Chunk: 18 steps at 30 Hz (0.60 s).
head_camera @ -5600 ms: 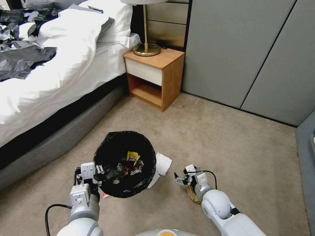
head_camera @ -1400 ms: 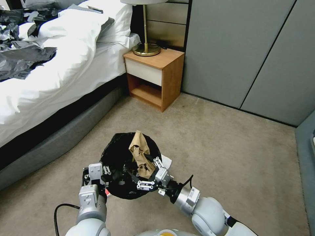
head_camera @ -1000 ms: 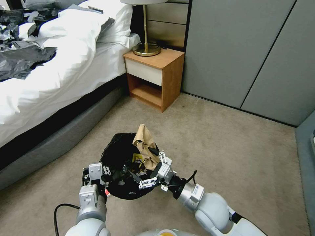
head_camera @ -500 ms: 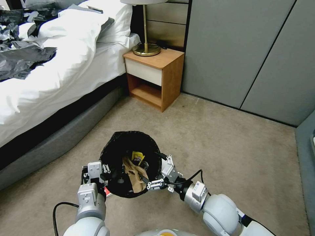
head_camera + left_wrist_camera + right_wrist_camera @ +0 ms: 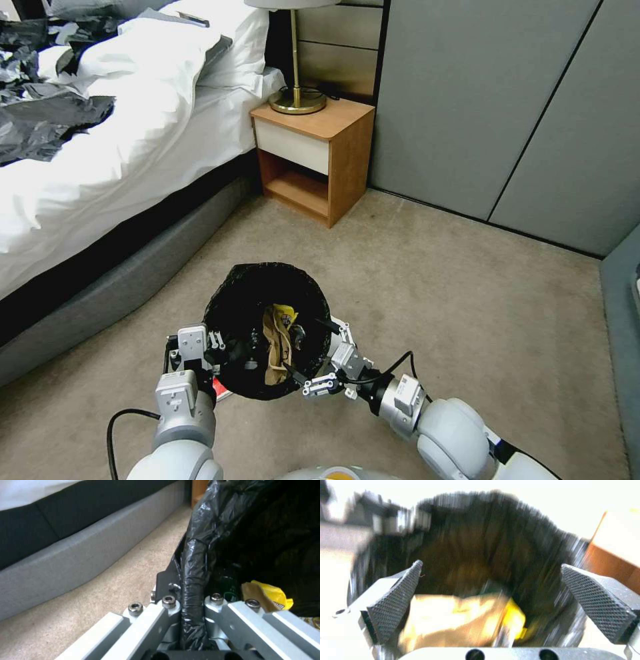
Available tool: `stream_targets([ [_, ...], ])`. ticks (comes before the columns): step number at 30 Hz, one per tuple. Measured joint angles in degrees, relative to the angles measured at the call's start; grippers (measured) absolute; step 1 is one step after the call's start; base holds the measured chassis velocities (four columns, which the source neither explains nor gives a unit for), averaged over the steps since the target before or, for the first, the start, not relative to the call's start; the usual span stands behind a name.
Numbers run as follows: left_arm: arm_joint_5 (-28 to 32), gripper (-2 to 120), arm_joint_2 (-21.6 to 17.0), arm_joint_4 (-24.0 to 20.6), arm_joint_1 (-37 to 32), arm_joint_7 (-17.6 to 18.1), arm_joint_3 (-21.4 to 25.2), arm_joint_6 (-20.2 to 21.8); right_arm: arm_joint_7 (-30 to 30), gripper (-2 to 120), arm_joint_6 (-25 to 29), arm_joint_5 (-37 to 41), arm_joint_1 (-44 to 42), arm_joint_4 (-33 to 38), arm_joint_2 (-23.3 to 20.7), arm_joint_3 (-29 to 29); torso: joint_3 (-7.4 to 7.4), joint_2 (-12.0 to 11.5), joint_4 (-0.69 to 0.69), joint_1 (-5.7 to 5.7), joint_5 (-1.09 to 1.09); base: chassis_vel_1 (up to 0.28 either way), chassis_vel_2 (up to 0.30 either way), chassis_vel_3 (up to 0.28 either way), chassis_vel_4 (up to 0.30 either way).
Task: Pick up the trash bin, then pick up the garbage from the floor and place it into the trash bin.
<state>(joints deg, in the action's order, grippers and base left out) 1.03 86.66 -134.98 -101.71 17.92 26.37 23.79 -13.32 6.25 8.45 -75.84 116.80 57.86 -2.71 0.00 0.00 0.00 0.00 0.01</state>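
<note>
The trash bin [image 5: 230, 313], lined with a black bag, hangs just above the carpet. My left gripper [image 5: 223, 350] is shut on its near-left rim. In the left wrist view the fingers of the left gripper [image 5: 191, 590] clamp the bag-covered rim of the trash bin [image 5: 200, 535]. Garbage lies inside: a brown paper bag [image 5: 272, 350] and a yellow wrapper [image 5: 285, 313]. My right gripper [image 5: 310, 350] stands open at the bin's near-right rim, holding nothing. From the right wrist, the right gripper [image 5: 491, 566] is spread wide over the brown paper bag [image 5: 446, 622] and yellow wrapper [image 5: 515, 620].
A red-white packet [image 5: 220, 395] peeks out on the carpet under the bin by my left wrist. The bed [image 5: 100, 167] runs along the left. A wooden nightstand [image 5: 313, 157] with a lamp stands behind, grey wall panels [image 5: 507, 113] to the right. Open carpet [image 5: 480, 320] lies to the right.
My right gripper carried the brown paper bag over the bin, opened and let it drop inside, then drew back to the near-right rim. The left gripper kept its hold on the bin.
</note>
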Motion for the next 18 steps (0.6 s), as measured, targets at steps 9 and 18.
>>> stream_targets([
  [9, 0.01, 0, -0.11, 2.55, 0.92, 0.03, 0.37, -0.21, 2.15, 100, 6.06, -2.66, -6.06, 10.42, 4.32, 7.95, 0.00, 0.00, 0.00, 0.00, -0.01, 0.000, 0.000, 0.000, 0.000],
  [18, 0.49, 0, -0.55, 2.77, 0.94, 0.03, 1.22, -0.50, 6.66, 100, 11.29, -6.13, -14.73, 12.83, 9.39, 15.78, 0.00, 0.00, 0.00, 0.00, -0.01, 0.000, 0.000, 0.000, 0.000],
])
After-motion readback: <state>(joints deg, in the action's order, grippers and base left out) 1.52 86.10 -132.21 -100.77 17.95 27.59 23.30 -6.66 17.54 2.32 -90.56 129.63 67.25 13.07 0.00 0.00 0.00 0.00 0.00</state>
